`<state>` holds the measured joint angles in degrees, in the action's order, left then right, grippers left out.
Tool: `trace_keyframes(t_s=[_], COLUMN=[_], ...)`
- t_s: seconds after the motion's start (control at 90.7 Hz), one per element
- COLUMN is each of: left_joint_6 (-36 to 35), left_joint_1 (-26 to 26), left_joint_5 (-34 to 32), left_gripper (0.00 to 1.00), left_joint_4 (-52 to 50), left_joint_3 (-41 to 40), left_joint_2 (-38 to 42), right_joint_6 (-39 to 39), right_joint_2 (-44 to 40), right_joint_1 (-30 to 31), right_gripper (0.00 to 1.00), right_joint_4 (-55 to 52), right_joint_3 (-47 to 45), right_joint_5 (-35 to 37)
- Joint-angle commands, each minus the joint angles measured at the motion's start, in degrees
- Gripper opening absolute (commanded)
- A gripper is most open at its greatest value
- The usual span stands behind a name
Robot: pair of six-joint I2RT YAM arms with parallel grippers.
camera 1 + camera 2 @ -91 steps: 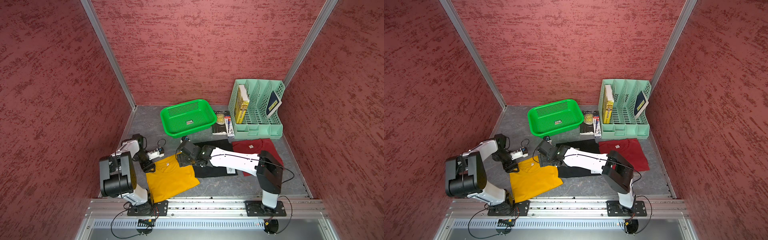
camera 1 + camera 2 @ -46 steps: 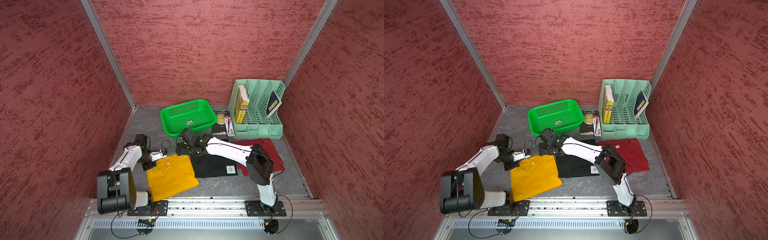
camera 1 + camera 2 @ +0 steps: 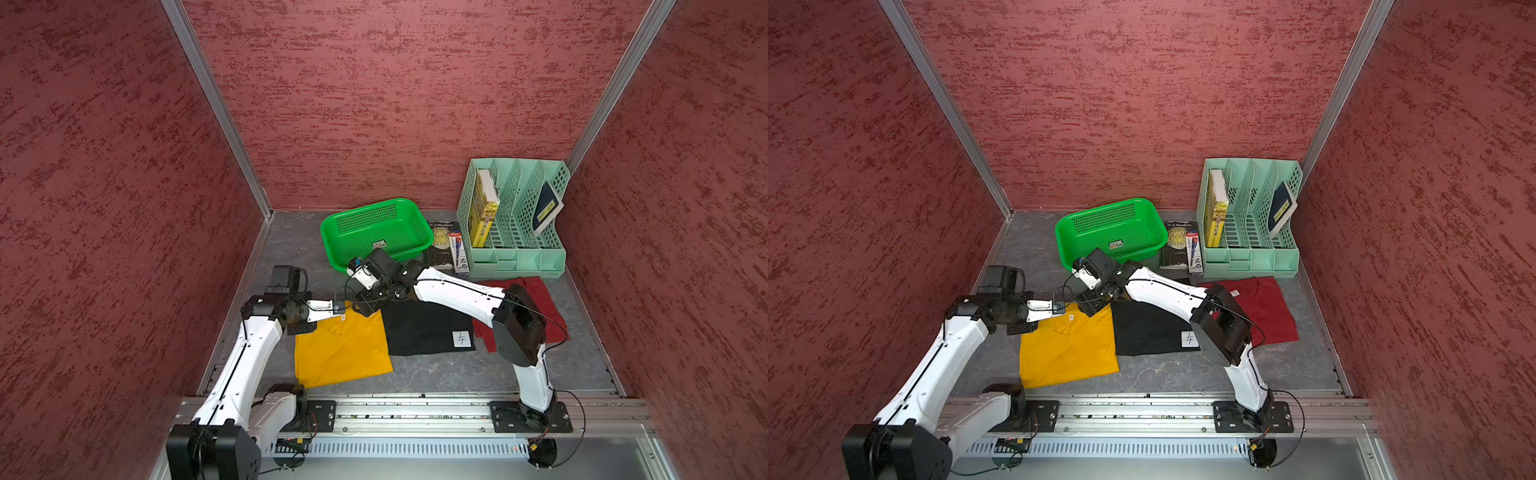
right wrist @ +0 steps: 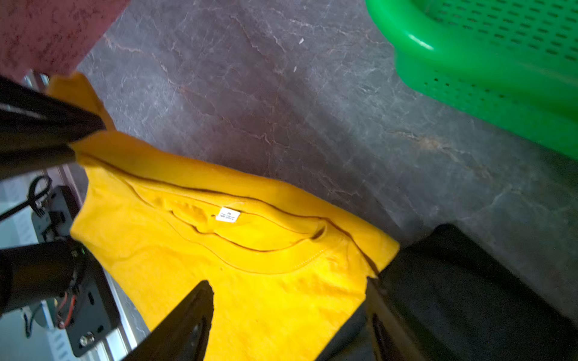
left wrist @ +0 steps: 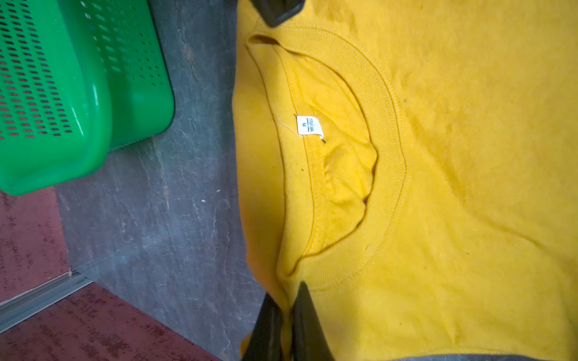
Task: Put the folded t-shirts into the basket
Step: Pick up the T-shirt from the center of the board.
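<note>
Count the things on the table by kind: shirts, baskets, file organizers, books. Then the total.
Folded t-shirts: 3 (yellow shirt, black shirt, red shirt)
Green basket: 1
File organizer: 1
Books: 3 (yellow book, blue book, flat book)
Total: 8

Grey marbled desk (image 3: 291,249) inside a red-walled booth. At the back, L to R: green basket (image 3: 374,226), a book (image 3: 440,245) lying flat, and a mint file rack (image 3: 519,257), w/ the book just btwn the other two. In front, three folded shirts in a row: yellow T-shirt (image 3: 343,353) touching black T-shirt (image 3: 419,332), and red T-shirt (image 3: 552,303) at R, just in front of the rack.
</note>
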<state>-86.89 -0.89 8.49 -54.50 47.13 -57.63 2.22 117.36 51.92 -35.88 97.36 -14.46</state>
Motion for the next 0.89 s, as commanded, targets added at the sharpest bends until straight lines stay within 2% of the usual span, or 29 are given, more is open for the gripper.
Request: trace_keyframes(t_s=[0.0,0.242,0.375,0.628,0.749,0.882], left_joint_6=[-1.8,-1.5,-1.2,-0.3,-0.4,0.2], left_joint_1=[-0.4,-0.3,-0.2,0.7,1.6,2.9], left_joint_5=[-0.5,-0.8,-0.3,1.7,2.0,3.5], left_gripper=[0.0,0.0,0.0,0.0,0.0,0.0], left_joint_4=[-1.3,-2.5,-3.4,-6.1,-6.3,-7.7], left_joint_3=[1.5,0.2,1.0,3.2,3.4,5.1], left_joint_2=[1.4,3.0,3.4,4.5,5.0,5.3], right_joint_6=[-10.8,-18.5,-21.0,-26.3,-28.2,-31.1], right_joint_2=[3.4,11.1,13.4,14.3,14.2,13.6], right_joint_1=[-3.5,-5.1,-5.2,-5.1,-5.1,-5.3], right_gripper=[0.79,0.79,0.79,0.77,0.66,0.29], right_joint_4=[-2.8,-9.5,-8.3,-5.9,-4.4,-5.9], right_joint_3=[2.6,8.2,9.4,10.3,9.3,9.5], right_joint_5=[-5.4,-7.3,-7.4,-13.7,-19.6,-25.0])
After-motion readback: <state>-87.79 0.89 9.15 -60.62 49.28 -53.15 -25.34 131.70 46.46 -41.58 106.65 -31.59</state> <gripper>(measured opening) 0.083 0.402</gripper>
